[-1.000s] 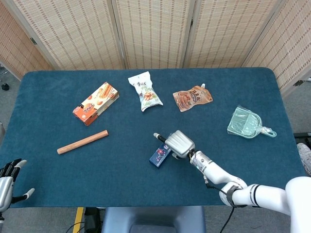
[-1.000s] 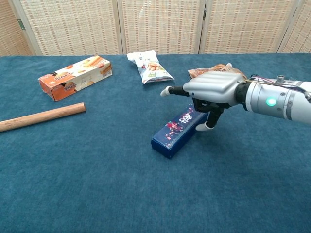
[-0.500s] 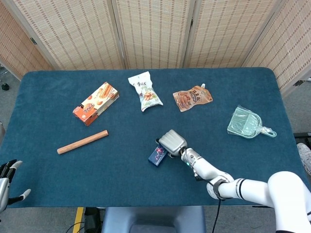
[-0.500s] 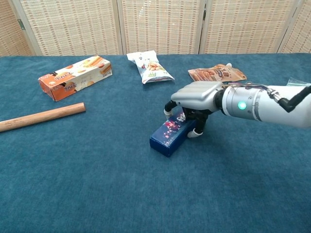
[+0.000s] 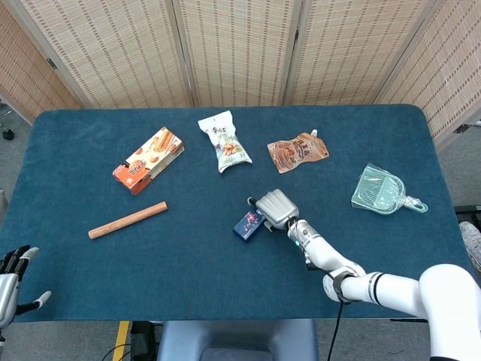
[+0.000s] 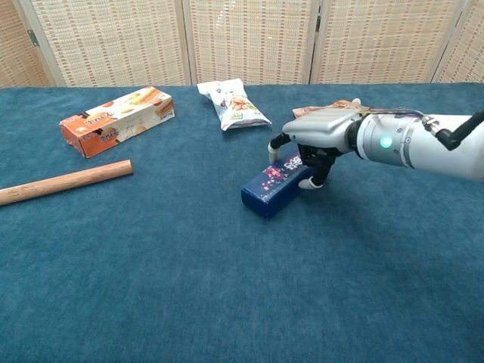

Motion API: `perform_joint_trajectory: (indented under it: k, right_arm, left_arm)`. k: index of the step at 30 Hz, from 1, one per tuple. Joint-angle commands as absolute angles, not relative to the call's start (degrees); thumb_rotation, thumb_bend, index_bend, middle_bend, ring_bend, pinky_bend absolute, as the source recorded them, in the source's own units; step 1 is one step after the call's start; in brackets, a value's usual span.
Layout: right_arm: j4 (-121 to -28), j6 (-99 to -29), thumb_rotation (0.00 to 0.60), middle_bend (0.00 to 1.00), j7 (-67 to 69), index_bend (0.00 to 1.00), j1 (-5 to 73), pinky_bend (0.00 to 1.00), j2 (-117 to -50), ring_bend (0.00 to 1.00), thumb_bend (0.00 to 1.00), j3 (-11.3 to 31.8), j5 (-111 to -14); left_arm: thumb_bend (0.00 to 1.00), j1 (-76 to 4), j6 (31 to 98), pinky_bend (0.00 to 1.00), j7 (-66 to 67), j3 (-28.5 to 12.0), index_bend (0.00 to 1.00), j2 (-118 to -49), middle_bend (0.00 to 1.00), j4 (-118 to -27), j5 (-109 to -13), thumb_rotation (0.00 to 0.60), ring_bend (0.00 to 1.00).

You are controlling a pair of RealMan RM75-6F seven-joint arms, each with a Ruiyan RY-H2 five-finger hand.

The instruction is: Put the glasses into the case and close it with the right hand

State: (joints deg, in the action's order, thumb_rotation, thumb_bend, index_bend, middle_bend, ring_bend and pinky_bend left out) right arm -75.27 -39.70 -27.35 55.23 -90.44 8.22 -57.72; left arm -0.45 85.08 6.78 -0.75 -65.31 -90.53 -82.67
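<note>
the right hand (image 5: pixel 276 208) grips the far end of the dark blue case (image 5: pixel 249 224) on the blue surface (image 5: pixel 188 256). the left hand (image 5: pixel 10 274) hangs at the near left edge, fingers spread, holding nothing.

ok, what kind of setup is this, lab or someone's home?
Likely a lab test station: a blue cloth-covered table, woven folding screens behind it, and unrelated props like a wooden stick and snack packets.
</note>
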Motion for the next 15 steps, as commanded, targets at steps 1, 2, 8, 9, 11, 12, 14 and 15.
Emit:
perform_joint_trajectory:
  k: [1, 2, 8, 9, 11, 12, 14, 15]
  right_arm:
    - [-78.51, -42.86, 0.600, 0.98, -26.33, 0.00, 53.05, 1.00, -87.71, 1.00, 0.35, 7.31, -58.99]
    - [-79.53, -43.84, 0.600, 0.97, -25.80, 0.00, 52.29, 1.00, -86.84, 1.00, 0.35, 7.11, -59.41]
    - [-86.53, -54.97, 0.600, 0.90, -21.90, 0.00, 44.98, 0.98, -80.48, 0.98, 0.35, 5.55, -64.64]
    - [-87.81, -57.91, 0.600, 0.87, -21.48, 0.00, 43.18, 0.96, -79.20, 0.95, 0.35, 5.07, -65.98]
    - [-89.68, -62.53, 0.600, 0.82, -20.89, 0.00, 40.35, 0.91, -77.33, 0.88, 0.35, 4.41, -67.90]
    - [-90.44, -64.38, 0.600, 0.78, -20.69, 0.00, 39.17, 0.87, -76.65, 0.84, 0.35, 4.05, -68.83]
    - [-92.47, -69.40, 0.600, 0.71, -19.77, 0.00, 35.56, 0.79, -74.23, 0.76, 0.35, 2.83, -70.99]
    - [-93.26, -71.21, 0.600, 0.65, -19.15, 0.00, 34.07, 0.73, -73.10, 0.69, 0.35, 2.21, -71.93]
  left_arm:
    - [0.19, -0.72, 84.82, 0.24, 6.72, -0.80, 0.19, -65.53, 0.15, -90.51, -82.88, 0.600, 0.15]
    - [0.19, -0.89, 84.67, 0.24, 6.58, -0.80, 0.19, -65.62, 0.15, -90.55, -83.08, 0.600, 0.15]
    - [0.19, -1.65, 84.74, 0.24, 6.22, -1.05, 0.19, -66.21, 0.15, -90.25, -84.29, 0.600, 0.15]
    - [0.19, -1.83, 84.68, 0.24, 6.29, -1.20, 0.19, -66.34, 0.15, -90.20, -84.28, 0.600, 0.15]
    - [0.19, -2.06, 84.77, 0.24, 6.69, -1.53, 0.19, -66.60, 0.15, -90.14, -84.19, 0.600, 0.15]
    - [0.19, -2.14, 84.87, 0.24, 6.89, -1.68, 0.19, -66.77, 0.15, -90.15, -84.16, 0.600, 0.15]
    - [0.19, -2.45, 85.28, 0.24, 7.28, -2.21, 0.19, -67.39, 0.15, -90.22, -84.23, 0.600, 0.15]
    - [0.19, -2.57, 85.42, 0.24, 7.46, -2.39, 0.19, -67.64, 0.15, -90.21, -84.28, 0.600, 0.15]
